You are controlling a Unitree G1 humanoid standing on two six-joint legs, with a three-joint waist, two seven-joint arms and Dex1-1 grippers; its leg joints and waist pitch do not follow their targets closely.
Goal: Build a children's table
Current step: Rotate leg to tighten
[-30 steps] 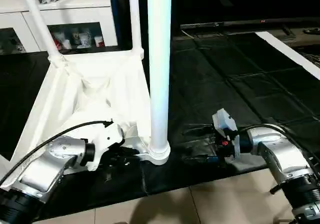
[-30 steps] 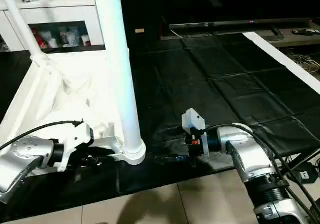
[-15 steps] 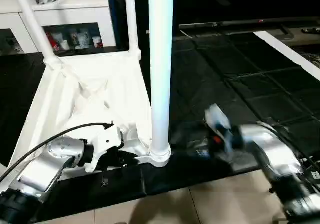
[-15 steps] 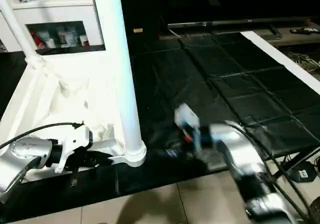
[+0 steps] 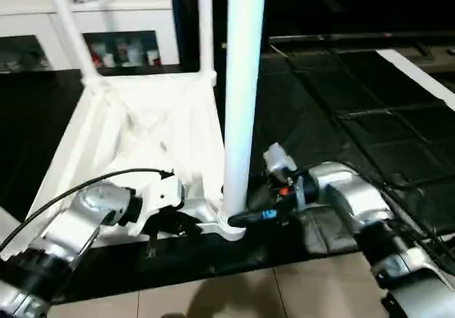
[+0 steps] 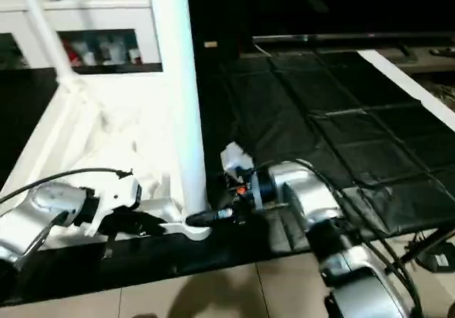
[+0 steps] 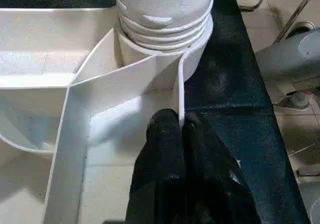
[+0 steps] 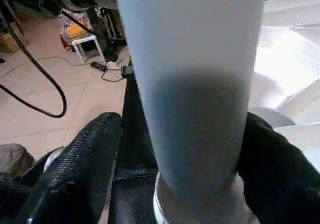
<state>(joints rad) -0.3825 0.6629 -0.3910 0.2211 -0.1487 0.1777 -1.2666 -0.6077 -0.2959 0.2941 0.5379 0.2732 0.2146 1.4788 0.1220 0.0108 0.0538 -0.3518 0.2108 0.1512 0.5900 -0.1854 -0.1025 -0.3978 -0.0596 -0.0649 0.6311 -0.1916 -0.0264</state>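
Table top (image 5: 142, 140): laid underside up on the black mat (image 5: 341, 104), long axis running away from the robot.
Near leg (image 5: 242, 97): stood upright in the near corner socket (image 5: 229, 225), pointed upward.
Right gripper (image 8: 185, 149): spread around the leg just above the socket, not clamped.
Left gripper (image 7: 181, 129): pinched on a rib (image 7: 179, 83) beside the socket.
Risk: the leg could be tilted or left unseated if pushed off-axis.

The right gripper (image 5: 242, 215) has come in from well out on the black mat (image 5: 341, 104) to the foot of the near leg (image 5: 240, 97), and its fingers (image 8: 82, 164) now stand one on each side of the tube, not yet pressing it. The left gripper (image 7: 181, 126) has closed its jaws on a thin rib (image 7: 180, 91) of the tabletop (image 5: 142, 129) (beside that leg's socket (image 7: 162, 28)).
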